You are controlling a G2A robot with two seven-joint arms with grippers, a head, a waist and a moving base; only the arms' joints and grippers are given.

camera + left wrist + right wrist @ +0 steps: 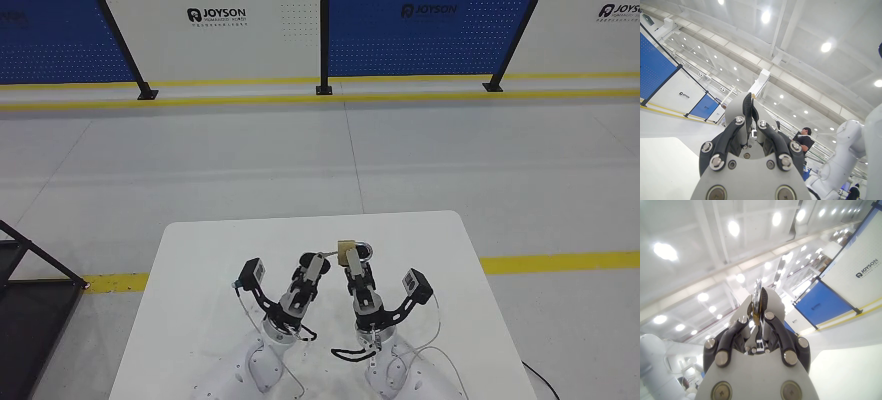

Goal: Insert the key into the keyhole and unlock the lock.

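A small brass padlock is held up above the white table, with my right gripper shut on it. In the right wrist view the brass body sits clamped between the pads and its silver shackle sticks out past my right gripper. My left gripper is beside it, shut on a thin key that points at the padlock. In the left wrist view, a small tan bit of the key shows at the tips of my left gripper. The keyhole is hidden.
The ring-shaped thing just right of the padlock's brass body is its silver shackle. The table's far edge is close behind the grippers. A black metal frame stands off the table's left side. Blue and white barrier panels line the far floor.
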